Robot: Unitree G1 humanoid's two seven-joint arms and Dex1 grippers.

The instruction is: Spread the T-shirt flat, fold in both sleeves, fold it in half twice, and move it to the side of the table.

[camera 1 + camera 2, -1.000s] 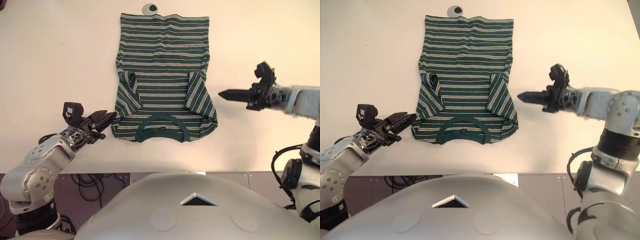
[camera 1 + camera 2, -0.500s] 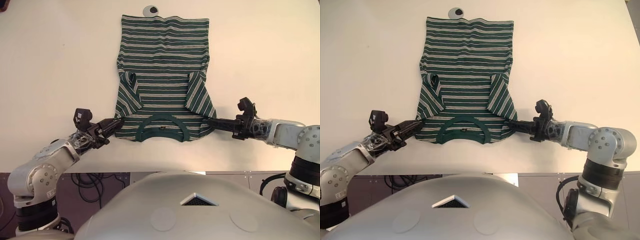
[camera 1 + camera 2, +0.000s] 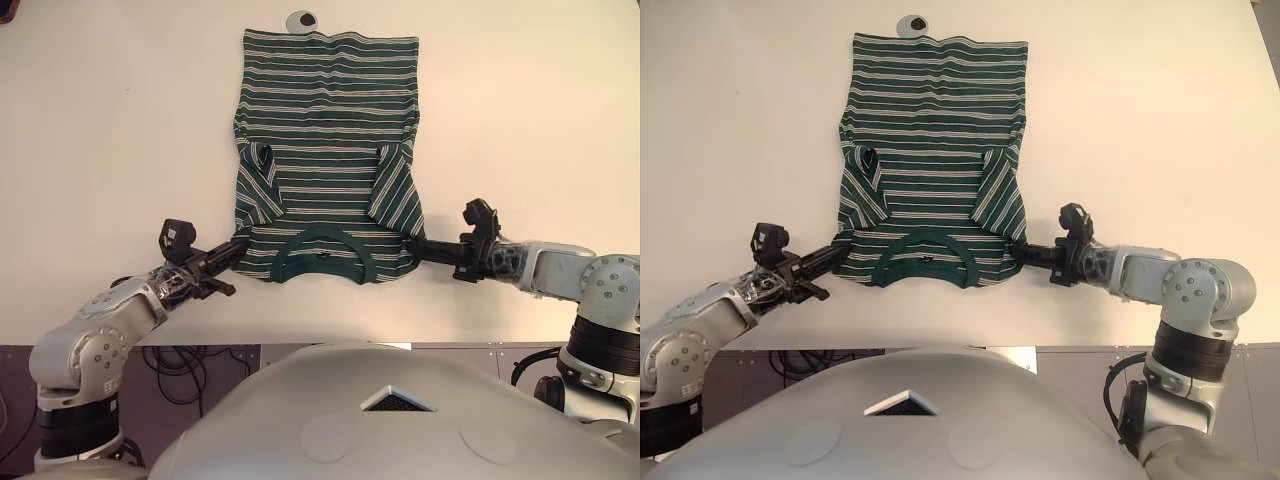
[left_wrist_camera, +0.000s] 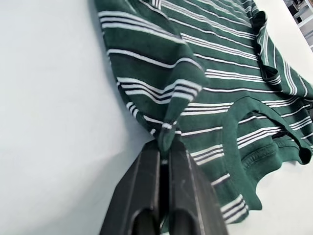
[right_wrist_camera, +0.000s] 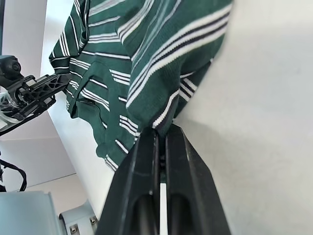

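White table [image 3: 100,150] surface runs wide left of the left tool [image 3: 237,251], which is clamped on the near left corner of the green striped T-shirt [image 3: 325,130]. The T-shirt lies flat mid-table, sleeves folded in. The right tool [image 3: 413,243] pinches the near right corner; table surface extends beyond it.

Both arms are rounded silver-grey shells. The left arm [image 3: 95,345], at 8 o'clock, has small dark screws ringing its round joint covers. The right arm [image 3: 590,290], at 4 o'clock, wears a black band below its round joint. The left gripper [image 3: 238,247] and right gripper [image 3: 410,243] have long, slim, matte-black fingers [image 4: 146,196]. A black cable [image 3: 1120,385] loops beside the right arm.
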